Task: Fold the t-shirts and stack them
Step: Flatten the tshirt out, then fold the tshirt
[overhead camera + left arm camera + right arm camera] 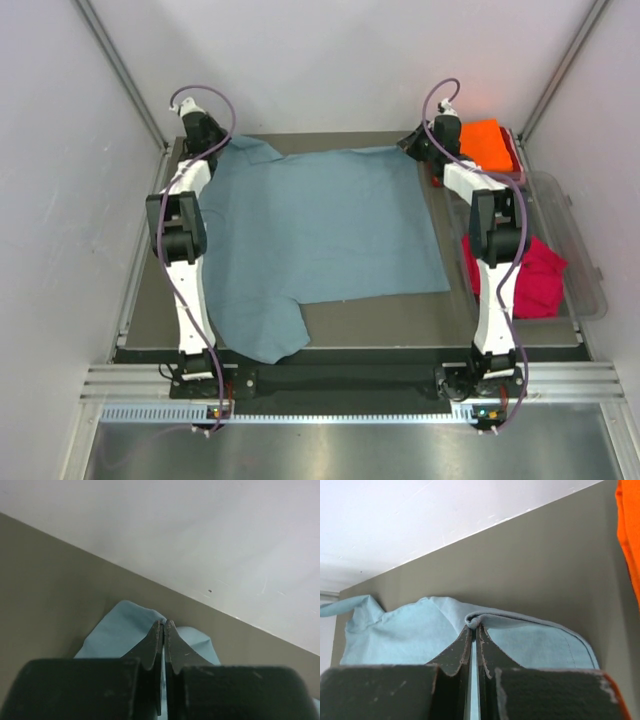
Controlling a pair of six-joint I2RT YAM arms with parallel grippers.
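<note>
Behind the tub [587, 245], orange tee [487, 142]; in the tub, red tee [538, 282]

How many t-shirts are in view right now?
3. The grey-blue t-shirt lies spread over the table; the orange t-shirt sits at the far right corner; the red t-shirt lies crumpled at the right edge. Others could be hidden underneath.

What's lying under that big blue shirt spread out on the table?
Only the dark table shows around the grey-blue t-shirt. It lies fairly flat, but anything beneath is hidden by the cloth.
</note>
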